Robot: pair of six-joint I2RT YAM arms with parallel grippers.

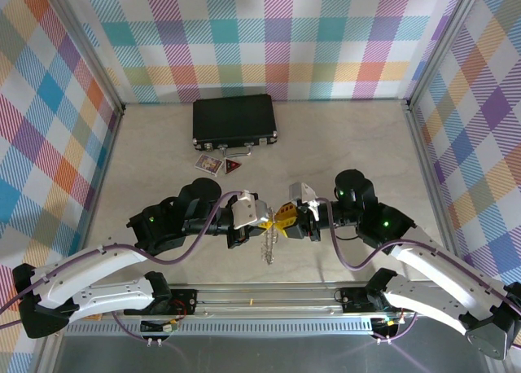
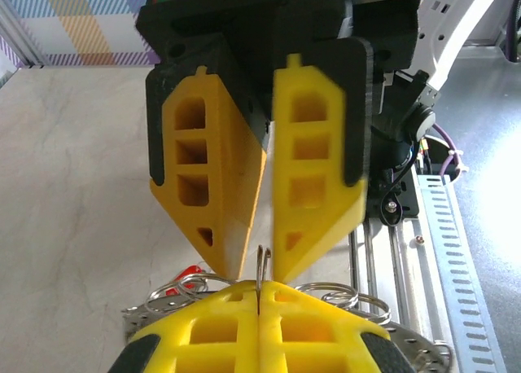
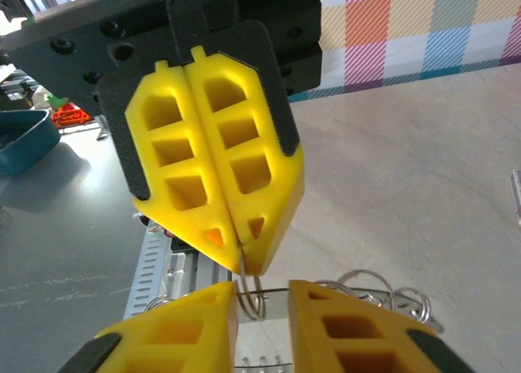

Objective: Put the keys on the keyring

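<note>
The keyring [image 1: 267,244] hangs in mid-air between my two grippers, above the table's near middle. My left gripper [image 2: 259,285] is shut on one thin wire loop of the keyring [image 2: 262,263]. My right gripper [image 3: 262,296] faces it tip to tip, with its jaws open a little on either side of that same loop [image 3: 254,296]. More rings and flat grey perforated pieces [image 2: 407,340] dangle below. A small red bit [image 2: 189,273] shows behind the rings, but I cannot tell whether it belongs to the keys. In the top view the left gripper [image 1: 269,220] and right gripper [image 1: 286,220] almost touch.
A black case [image 1: 234,120] lies at the back of the table. In front of it are a small picture card [image 1: 207,164], a red triangular card [image 1: 234,167] and tiny metal bits. The rail [image 1: 260,296] runs along the near edge. Checked walls enclose three sides.
</note>
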